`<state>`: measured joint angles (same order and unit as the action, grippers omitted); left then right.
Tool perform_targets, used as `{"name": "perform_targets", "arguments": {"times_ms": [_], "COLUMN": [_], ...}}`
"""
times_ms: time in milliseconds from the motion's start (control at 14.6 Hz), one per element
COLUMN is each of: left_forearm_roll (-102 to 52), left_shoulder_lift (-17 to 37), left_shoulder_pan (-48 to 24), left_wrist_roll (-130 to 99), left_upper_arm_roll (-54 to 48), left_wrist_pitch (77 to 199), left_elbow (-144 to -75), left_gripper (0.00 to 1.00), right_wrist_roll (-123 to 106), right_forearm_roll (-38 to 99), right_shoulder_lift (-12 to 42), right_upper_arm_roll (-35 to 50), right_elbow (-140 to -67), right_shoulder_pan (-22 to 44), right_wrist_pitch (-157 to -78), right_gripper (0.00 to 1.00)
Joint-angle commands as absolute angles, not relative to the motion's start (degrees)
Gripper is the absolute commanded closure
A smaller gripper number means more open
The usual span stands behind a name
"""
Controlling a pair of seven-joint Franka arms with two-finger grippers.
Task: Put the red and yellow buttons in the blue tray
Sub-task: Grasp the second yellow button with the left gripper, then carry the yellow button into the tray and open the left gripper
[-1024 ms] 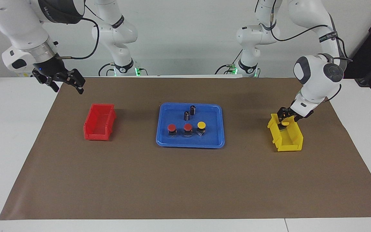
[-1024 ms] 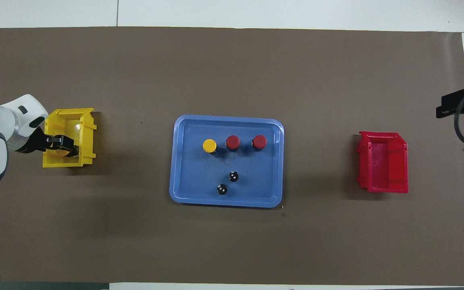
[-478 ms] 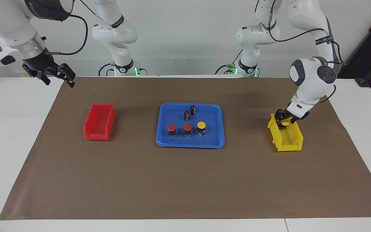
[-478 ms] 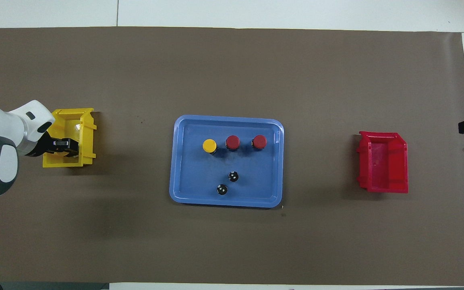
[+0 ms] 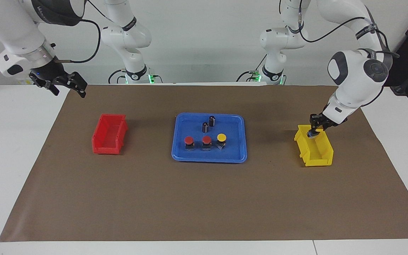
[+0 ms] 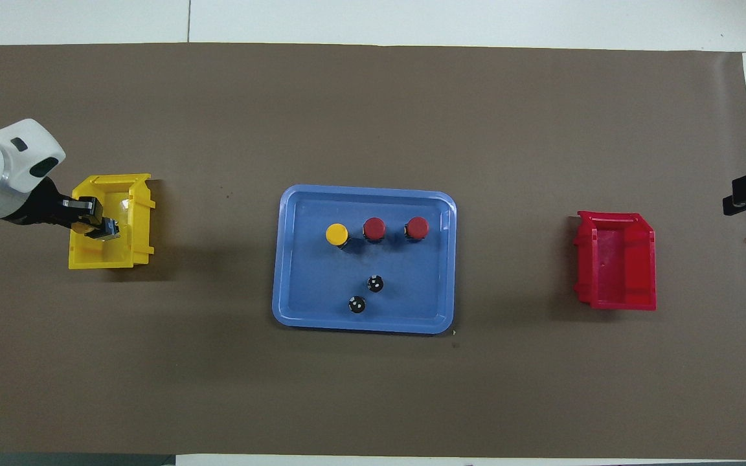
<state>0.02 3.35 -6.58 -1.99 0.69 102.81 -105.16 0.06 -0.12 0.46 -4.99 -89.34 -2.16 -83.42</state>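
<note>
The blue tray [image 5: 209, 159] [image 6: 363, 327] lies mid-table. In it stand two red buttons [image 5: 188, 140] [image 5: 206, 140] [image 6: 417, 227] [image 6: 373, 228] and one yellow button [image 5: 221, 137] [image 6: 337, 233] in a row. My left gripper [image 5: 313, 130] [image 6: 96, 228] hangs just over the yellow bin [image 5: 315, 152] [image 6: 111, 255], shut on another yellow button [image 5: 311, 134] [image 6: 109, 228] raised to about the bin's rim. My right gripper [image 5: 66, 83] waits open and empty, in the air by the middle of the mat's edge at the red bin's end.
Two dark capless cylinders [image 5: 205, 126] [image 5: 212, 120] [image 6: 375, 283] [image 6: 357, 304] stand in the tray, nearer to the robots than the buttons. A red bin [image 5: 109, 134] [image 6: 616, 268] sits toward the right arm's end. A brown mat covers the table.
My left gripper has shut on the yellow button in the yellow bin and risen a little with it. The right gripper has drifted toward its end of the mat.
</note>
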Motion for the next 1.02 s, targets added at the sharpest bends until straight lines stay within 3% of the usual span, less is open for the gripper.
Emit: {"name": "perform_targets", "arguments": {"times_ms": [0, 341, 956], "left_forearm_roll": [-2.5, -5.4, -5.4], "left_shoulder_lift": [6.6, 6.9, 11.8], "left_shoulder_pan": [-17.3, -29.8, -35.4], "left_wrist_roll": [-18.0, -32.7, -38.6], "left_upper_arm_roll": [0.8, 0.8, 0.9], "left_wrist_pitch": [102.0, 114.4, 124.1], "left_elbow": [-101.6, -108.4, -111.6], "left_gripper": [0.99, 0.99, 0.99], "right_wrist_roll": [-0.8, -0.8, -0.8], "right_forearm_roll": [-0.4, -0.4, -0.3], "right_shoulder_lift": [-0.4, -0.4, -0.4], "right_upper_arm_roll": [-4.9, -4.9, -4.9], "right_elbow": [-90.5, -90.5, -90.5], "right_shoulder_pan": [-2.2, -2.2, -2.2], "right_wrist_pitch": [-84.0, -84.0, -84.0], "right_gripper": [0.00, 0.00, 0.00]}}
